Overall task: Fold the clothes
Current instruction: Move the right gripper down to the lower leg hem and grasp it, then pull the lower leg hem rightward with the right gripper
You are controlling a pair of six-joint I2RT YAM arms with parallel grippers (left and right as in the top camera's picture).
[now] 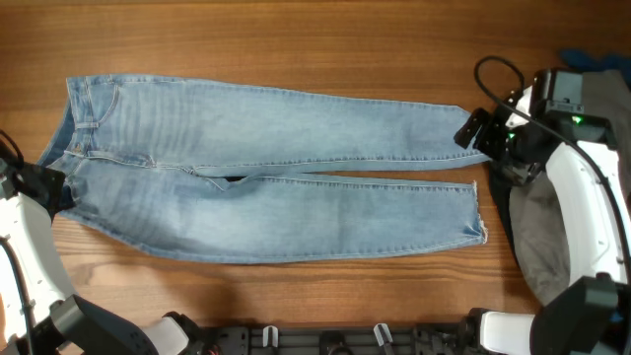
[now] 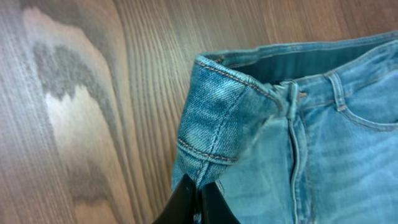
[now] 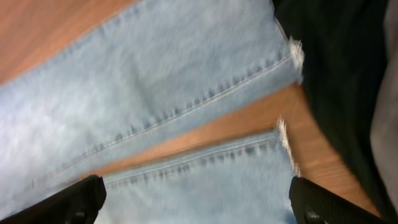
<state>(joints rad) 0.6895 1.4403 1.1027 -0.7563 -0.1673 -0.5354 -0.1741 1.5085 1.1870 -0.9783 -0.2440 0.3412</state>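
So, the jeans (image 1: 266, 177) lie flat on the wooden table (image 1: 296, 30). The waistband (image 1: 79, 108) is at the left, and the 2 legs run out to the right. The far leg (image 1: 345, 128) and the near leg (image 1: 345, 212) lie side by side. A thin strip of bare wood shows between them toward the right. The frayed hems (image 1: 478, 212) are at the right end.

The left gripper (image 1: 57, 185) is at the left side of the jeans, by the waistband. In the left wrist view its 2 black fingers (image 2: 183, 204) are pressed together on a corner of the waistband, pinching the denim. That corner is folded up and over.

The right gripper (image 1: 471, 131) is at the right end of the far leg, over its hem. In the right wrist view its 2 fingers (image 3: 74, 199) are spread wide apart with nothing held between them. Below them are both legs and the strip of wood. I cannot tell if they touch the cloth.

A grey garment (image 1: 537, 232) lies right of the jeans, under the right arm. Some black fabric (image 3: 348, 74) lies just past the hems. A bit of bright blue fabric (image 1: 592, 59) shows at the far right.
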